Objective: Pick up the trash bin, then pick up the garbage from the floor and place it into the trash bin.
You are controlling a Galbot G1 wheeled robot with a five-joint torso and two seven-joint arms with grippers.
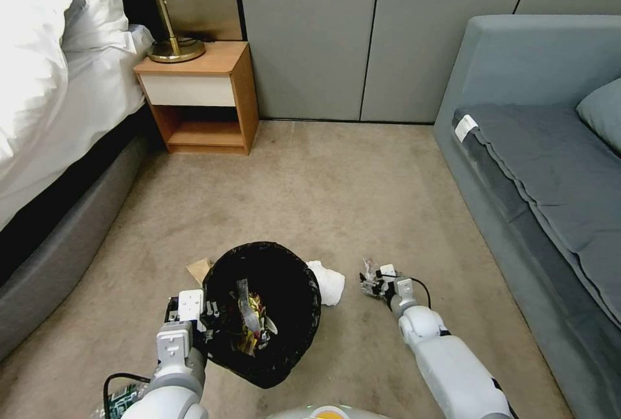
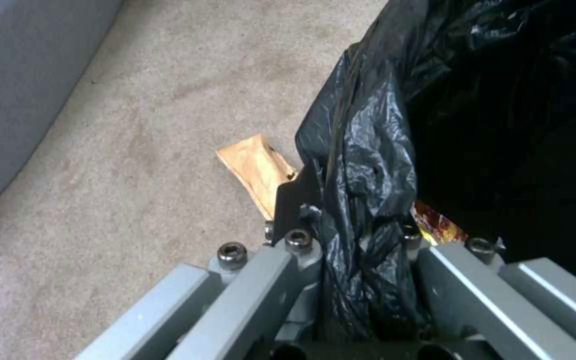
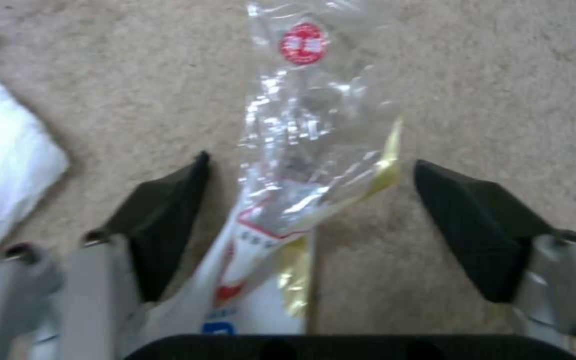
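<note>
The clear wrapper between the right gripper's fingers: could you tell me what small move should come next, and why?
Probably closing the right gripper. Its fingers stand open on either side of the clear wrapper, which lies on the carpet between them, not yet pinched. The left gripper already holds the trash bin by its bagged rim, close beside it.
</note>
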